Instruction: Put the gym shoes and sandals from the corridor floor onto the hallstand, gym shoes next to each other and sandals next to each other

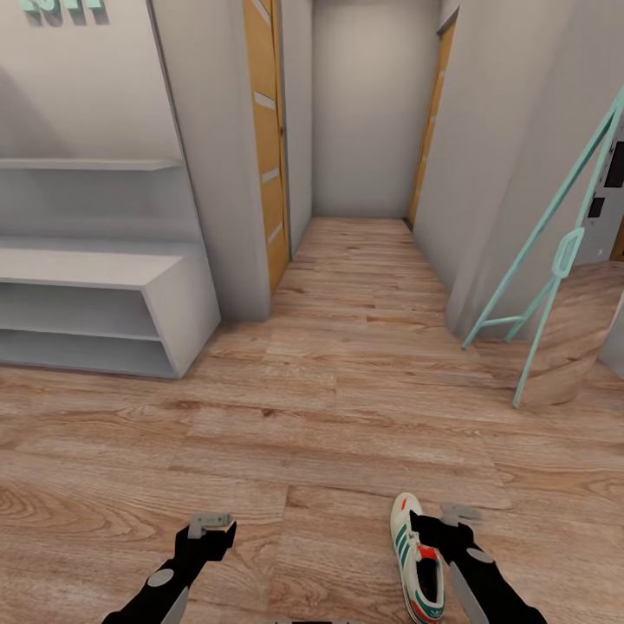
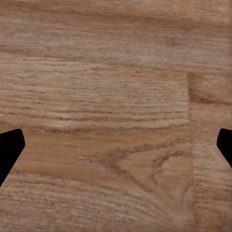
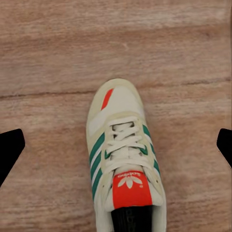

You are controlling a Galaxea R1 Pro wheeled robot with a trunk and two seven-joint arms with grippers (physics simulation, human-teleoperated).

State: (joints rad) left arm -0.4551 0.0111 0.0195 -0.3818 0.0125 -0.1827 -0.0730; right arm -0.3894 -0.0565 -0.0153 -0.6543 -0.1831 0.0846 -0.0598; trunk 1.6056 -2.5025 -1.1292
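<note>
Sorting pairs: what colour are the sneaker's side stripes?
Green, on the gym shoe; clearest in the right wrist view.

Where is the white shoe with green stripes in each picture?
Head view: the cream-white lace-up sneaker with green stripes lies on the floor near the bottom edge, just beside the right hand.
Left wrist view: not in it; just light brown wood-plank floor.
Right wrist view: the sneaker sits centre to bottom, toe pointing up.
Shared landmark: the wood-plank floor.
</note>
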